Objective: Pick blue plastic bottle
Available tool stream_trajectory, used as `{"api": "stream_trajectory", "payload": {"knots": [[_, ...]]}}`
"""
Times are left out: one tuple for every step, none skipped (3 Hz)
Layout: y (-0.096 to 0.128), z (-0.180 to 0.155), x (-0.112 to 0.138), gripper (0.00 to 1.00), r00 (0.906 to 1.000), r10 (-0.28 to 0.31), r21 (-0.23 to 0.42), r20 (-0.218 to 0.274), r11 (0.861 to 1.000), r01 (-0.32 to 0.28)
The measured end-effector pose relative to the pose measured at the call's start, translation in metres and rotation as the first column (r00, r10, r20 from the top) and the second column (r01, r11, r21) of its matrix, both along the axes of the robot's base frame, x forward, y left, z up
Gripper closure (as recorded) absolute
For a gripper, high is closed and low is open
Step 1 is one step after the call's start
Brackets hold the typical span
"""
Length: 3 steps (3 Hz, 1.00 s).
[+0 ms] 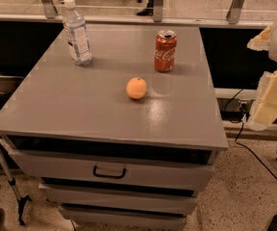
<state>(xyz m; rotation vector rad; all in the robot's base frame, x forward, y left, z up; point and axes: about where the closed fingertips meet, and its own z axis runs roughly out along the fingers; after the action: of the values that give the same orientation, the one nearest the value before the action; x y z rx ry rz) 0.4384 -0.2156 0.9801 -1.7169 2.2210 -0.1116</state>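
Note:
The blue plastic bottle (77, 32) stands upright at the far left corner of the grey cabinet top (81, 105). It is clear and bluish, with a white cap and a white-blue label. My gripper (262, 69) is at the right edge of the view, off the cabinet's right side and far from the bottle. Its two pale yellow fingers (268, 100) stand apart with nothing between them.
A red Coca-Cola can (165, 51) stands at the far right of the top. An orange (136, 88) lies near the middle. The cabinet has drawers with a dark handle (109, 172). A black cable (266, 167) runs on the floor at right, and a tripod leg (8, 182) stands at left.

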Motion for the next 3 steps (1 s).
{"api": "stream_trajectory", "payload": {"knots": [[0.000, 0.000, 0.000, 0.00, 1.0000, 0.000, 0.000, 0.000, 1.000, 0.000], [0.002, 0.007, 0.009, 0.00, 0.9992, -0.030, 0.089, 0.028, 0.996, 0.027], [-0.002, 0.021, 0.033, 0.00, 0.9881, -0.119, 0.264, 0.097, 0.960, 0.090]]}}
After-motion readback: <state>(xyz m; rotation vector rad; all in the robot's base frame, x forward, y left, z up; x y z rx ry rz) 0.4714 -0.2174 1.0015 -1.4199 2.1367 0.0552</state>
